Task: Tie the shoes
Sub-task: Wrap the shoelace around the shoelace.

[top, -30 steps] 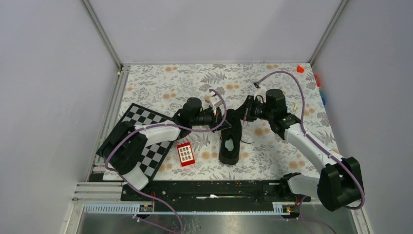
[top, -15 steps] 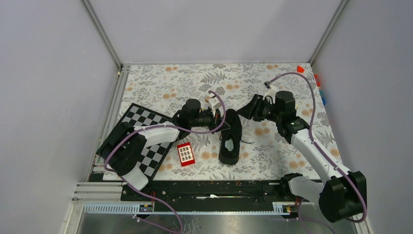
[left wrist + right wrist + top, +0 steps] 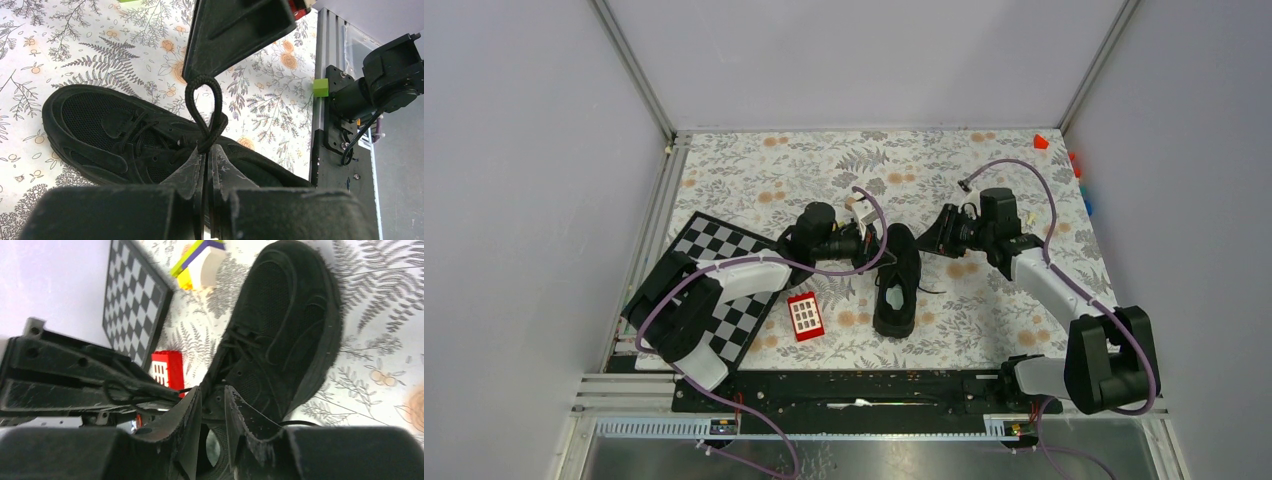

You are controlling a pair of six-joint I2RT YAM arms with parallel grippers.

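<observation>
Black mesh low-top sneaker (image 3: 897, 285): toe pointed to 12 o'clock.
Left gripper (image 3: 206, 150): clenched on thin black lace loop (image 3: 202, 102), at sneaker's 10 o'clock.
Right gripper (image 3: 212, 392): jaws released, at 2 o'clock.

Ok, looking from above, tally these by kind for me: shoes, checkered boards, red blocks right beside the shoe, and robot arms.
Shoe: 1
Checkered board: 1
Red block: 1
Robot arms: 2, left arm and right arm
Total: 5
</observation>
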